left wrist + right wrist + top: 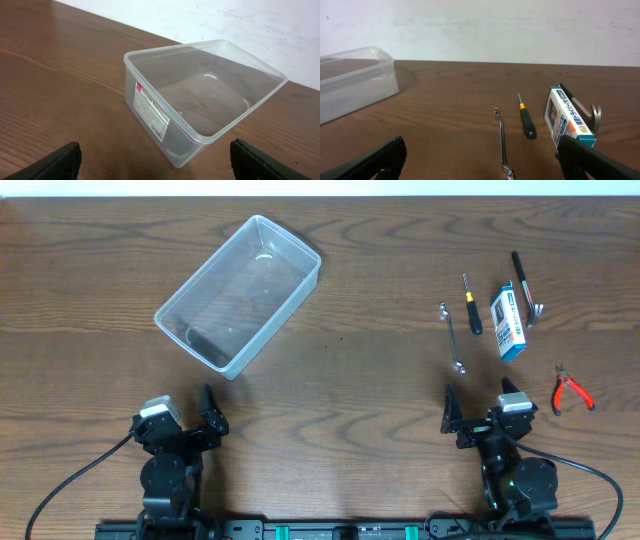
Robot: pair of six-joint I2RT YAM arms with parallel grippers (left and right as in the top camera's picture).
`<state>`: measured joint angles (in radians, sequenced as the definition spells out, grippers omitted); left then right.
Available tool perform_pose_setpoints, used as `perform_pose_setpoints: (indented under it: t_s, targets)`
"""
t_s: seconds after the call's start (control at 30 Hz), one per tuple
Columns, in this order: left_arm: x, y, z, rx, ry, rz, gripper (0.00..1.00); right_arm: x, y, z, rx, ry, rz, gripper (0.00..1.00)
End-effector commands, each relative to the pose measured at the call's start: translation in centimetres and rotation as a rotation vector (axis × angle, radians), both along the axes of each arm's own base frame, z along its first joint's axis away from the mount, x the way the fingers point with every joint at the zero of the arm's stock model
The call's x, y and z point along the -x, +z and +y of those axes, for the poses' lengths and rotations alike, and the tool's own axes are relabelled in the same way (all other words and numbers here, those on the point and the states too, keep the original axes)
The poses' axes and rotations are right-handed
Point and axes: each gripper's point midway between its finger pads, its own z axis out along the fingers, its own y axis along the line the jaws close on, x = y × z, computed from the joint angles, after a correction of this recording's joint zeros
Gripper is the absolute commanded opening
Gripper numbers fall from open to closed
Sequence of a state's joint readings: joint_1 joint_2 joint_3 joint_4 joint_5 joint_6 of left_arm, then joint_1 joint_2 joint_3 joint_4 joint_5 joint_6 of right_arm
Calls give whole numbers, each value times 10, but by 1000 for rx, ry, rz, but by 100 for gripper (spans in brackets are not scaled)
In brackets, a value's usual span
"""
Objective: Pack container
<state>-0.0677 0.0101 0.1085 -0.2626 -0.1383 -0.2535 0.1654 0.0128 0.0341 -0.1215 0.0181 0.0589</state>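
Note:
The clear plastic container (238,291) lies empty and tilted at the back left; it also shows in the left wrist view (200,95) and at the left edge of the right wrist view (350,80). My left gripper (185,420) is open and empty at the front left, short of the container. My right gripper (485,412) is open and empty at the front right. Ahead of it lie a thin metal wrench (452,337), a small black screwdriver (471,306), a blue-and-white box (508,323), a black-handled tool (527,287) and red-handled pliers (571,390).
The wooden table (350,380) is bare between the container and the tools. In the right wrist view the wrench (502,145), screwdriver (525,119) and box (568,117) lie just ahead of the fingers. A white wall stands behind the table.

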Motion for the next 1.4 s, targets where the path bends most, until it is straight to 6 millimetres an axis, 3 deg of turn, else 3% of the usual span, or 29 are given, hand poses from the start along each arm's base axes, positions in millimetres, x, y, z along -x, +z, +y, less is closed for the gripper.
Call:
perform_pose_setpoints:
  t_s: [0.0,0.53,0.7,0.8,0.93,1.07,1.17,1.27,1.37]
  targets:
    - [0,-12,1,-20,0,28,87,0,-1,-1,11,-4,-5,99]
    - [-1,-14,-3,-14,-21,40,87,-1,0,-7,18,-38,-8,99]
    - [-6,10,-5,-4,-28,-47,87,-1,10,-10,-41,-58,-35,99]
    - [-8,37,-5,-2,-28,-91,87,-3,29,-22,-137,-132,-93,99]
    - [-17,87,-5,-10,-25,-100,87,-5,73,-28,-125,-163,-191,99]
    - [-52,156,-8,-76,-41,-71,87,-25,123,-24,3,-160,-171,99]
    - [-93,215,-12,-157,-68,-41,87,-64,171,-8,72,-97,-141,99]
    - [-130,263,-18,-196,-103,7,87,-122,223,17,91,-5,-73,99]
    - [-156,290,-20,-197,-109,80,87,-177,259,37,97,67,26,99]
